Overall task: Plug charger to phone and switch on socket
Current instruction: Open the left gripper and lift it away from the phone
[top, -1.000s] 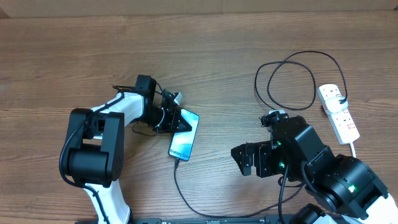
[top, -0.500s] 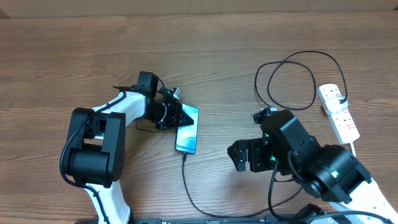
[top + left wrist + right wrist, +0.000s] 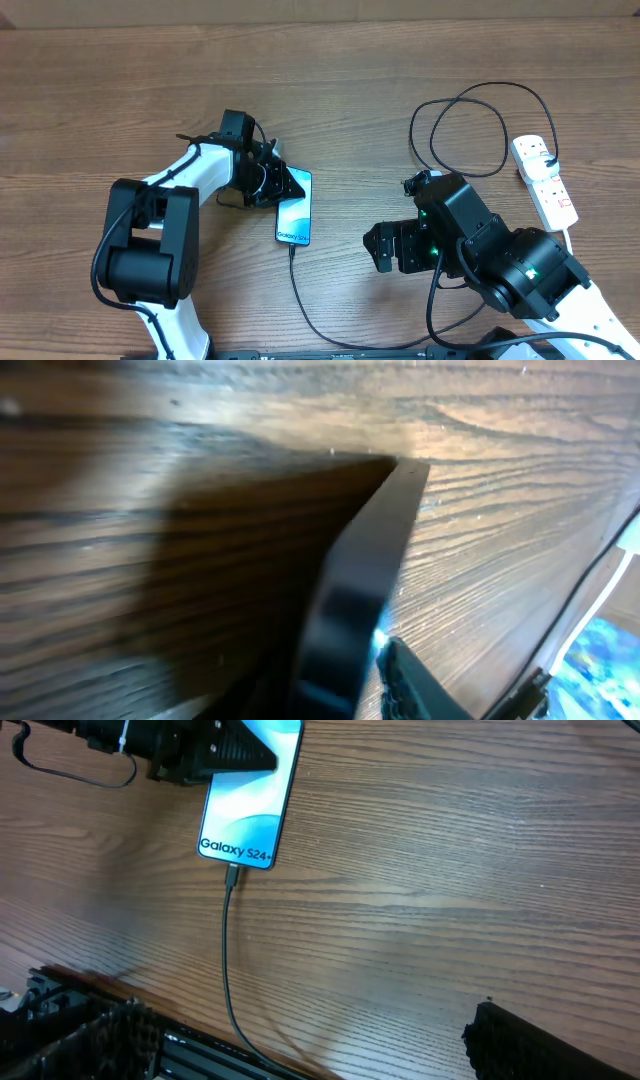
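The phone (image 3: 295, 210) lies screen up left of the table's middle, showing "Galaxy S24+" (image 3: 236, 848). The charger's thin black cable (image 3: 300, 295) is plugged into its near end (image 3: 231, 875); it also loops at the far right (image 3: 470, 130) and reaches the socket (image 3: 545, 182). My left gripper (image 3: 274, 186) straddles the phone's far end with jaws slightly apart. In the left wrist view a lit sliver shows between one finger (image 3: 412, 688) and the phone's black edge (image 3: 360, 560). My right gripper (image 3: 380, 250) hovers open and empty right of the phone.
The socket's thick white cord (image 3: 570, 238) runs off toward the near right edge. The cable curves along the table's near edge (image 3: 250, 1050) and back under the right arm (image 3: 315, 1050). Bare wood lies between the phone and the right arm.
The phone has swung to lie nearly straight and shifted a little left with my left gripper. My right gripper has drifted left toward the phone, still wide open.
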### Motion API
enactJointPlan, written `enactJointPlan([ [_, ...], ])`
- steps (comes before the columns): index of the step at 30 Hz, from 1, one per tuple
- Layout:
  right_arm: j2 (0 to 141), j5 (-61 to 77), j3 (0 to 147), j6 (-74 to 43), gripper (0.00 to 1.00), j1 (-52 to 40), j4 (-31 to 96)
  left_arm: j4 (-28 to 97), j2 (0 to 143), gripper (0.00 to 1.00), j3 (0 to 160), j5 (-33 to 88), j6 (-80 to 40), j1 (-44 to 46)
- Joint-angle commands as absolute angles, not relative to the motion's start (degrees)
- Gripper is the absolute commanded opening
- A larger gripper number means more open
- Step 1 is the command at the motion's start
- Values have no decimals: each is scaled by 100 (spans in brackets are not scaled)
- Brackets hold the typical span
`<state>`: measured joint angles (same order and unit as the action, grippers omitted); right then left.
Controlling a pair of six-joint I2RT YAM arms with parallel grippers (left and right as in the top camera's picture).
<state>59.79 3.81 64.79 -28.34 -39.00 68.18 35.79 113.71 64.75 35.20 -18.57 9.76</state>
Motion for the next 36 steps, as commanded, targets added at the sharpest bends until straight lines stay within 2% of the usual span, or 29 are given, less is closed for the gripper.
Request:
enactJointPlan([
  [1, 5948, 303, 6445, -2856, 100, -3889, 6777, 3656, 11998, 37, 6084, 1288, -1970, 902],
  [4, 5951, 303, 6445, -2856, 100, -3889, 6783, 3645, 11998, 40, 6084, 1278, -1970, 902],
  [25, 5951, 301, 6445, -2856, 100, -3889, 6775, 3708, 11998, 42, 6084, 834, -1970, 902],
  [26, 5951, 303, 6445, -2856, 100, -3887, 6775, 3708, 11998, 43, 6086, 836, -1973, 902],
  [29, 5951, 303, 6445, -2856, 100, -3889, 6781, 3701, 11998, 54, 6090, 821, -1973, 897],
  [36, 5951, 311, 6445, -2880, 100, -3889, 6761, 3704, 11998, 57, 6093, 644, -1973, 897],
])
